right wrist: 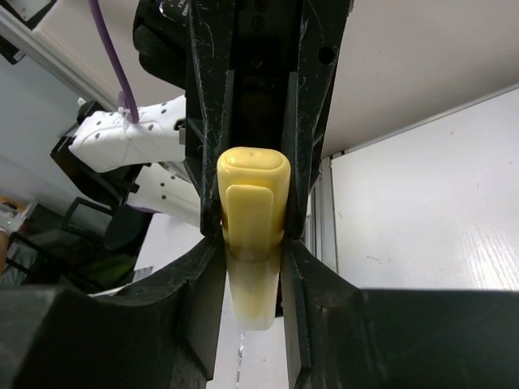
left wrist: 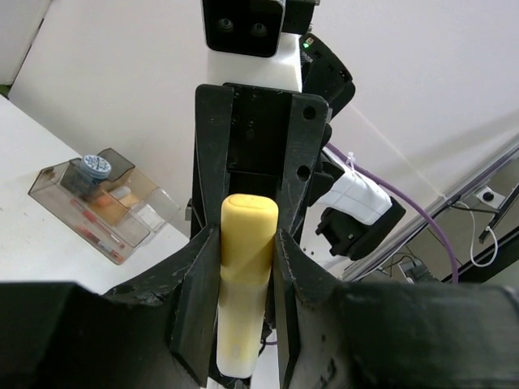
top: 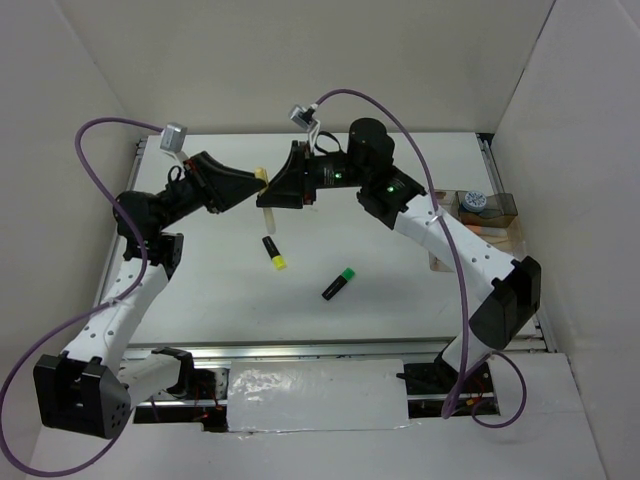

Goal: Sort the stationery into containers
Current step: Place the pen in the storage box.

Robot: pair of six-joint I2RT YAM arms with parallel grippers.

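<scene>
Your left gripper (left wrist: 247, 247) is clamped on the pale yellow stick (left wrist: 250, 215), holding it above the table (top: 200, 290) at the far middle. Your right gripper (right wrist: 253, 255) meets it nose to nose, jaws narrow and pressed on the same stick's middle. Nearer you lie the yellow-capped highlighter (top: 274, 252) and, to its right, the green-capped highlighter (top: 339, 283). The organiser (top: 500, 212) sits far right, holding the blue-topped tub (top: 474, 200).

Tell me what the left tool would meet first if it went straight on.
Probably the right tool, facing it head-on; the pale yellow stick gripped by the left tool reaches between the right one's jaws.
</scene>
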